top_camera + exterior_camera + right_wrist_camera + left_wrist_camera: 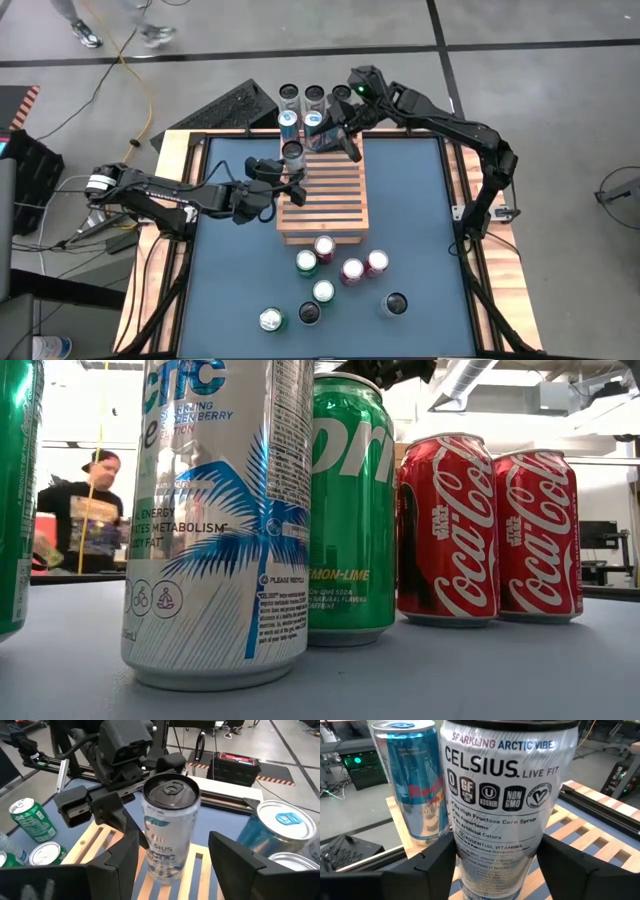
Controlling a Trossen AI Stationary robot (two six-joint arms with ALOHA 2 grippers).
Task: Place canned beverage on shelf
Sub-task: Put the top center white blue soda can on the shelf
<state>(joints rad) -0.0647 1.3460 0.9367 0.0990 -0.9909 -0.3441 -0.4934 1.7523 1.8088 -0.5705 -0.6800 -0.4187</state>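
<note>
**Silver Celsius can on the shelf's left side, left gripper around it**

Silver and black, the Celsius can [505,810] stands upright on the light wooden shelf [325,205], at the shelf's left side in the high view. The left gripper [292,183] reaches in from the frame's left. In the left wrist view its two dark fingers [437,857] lie against both sides of the can low down, no gap showing, so we read it as clamped on the can.

A blue-and-silver Red Bull can [415,785] stands just behind the Celsius can on the shelf. In the high view a second Red Bull can [313,122] sits next to it. Three dark-topped cans [314,96] stand in a row above them, at the shelf's rear.

The right gripper [345,145] hangs over the shelf's upper-right corner, near the second Red Bull can. Its fingers [125,857] are spread with nothing between them, and the Celsius can shows beyond them.

Below the shelf on the blue table top [420,220], loose cans stand in a cluster: two dark-topped silver cans [215,520], three green cans and three red cans [445,530].

A person [85,510] shows in the room at the low view's left.
</note>
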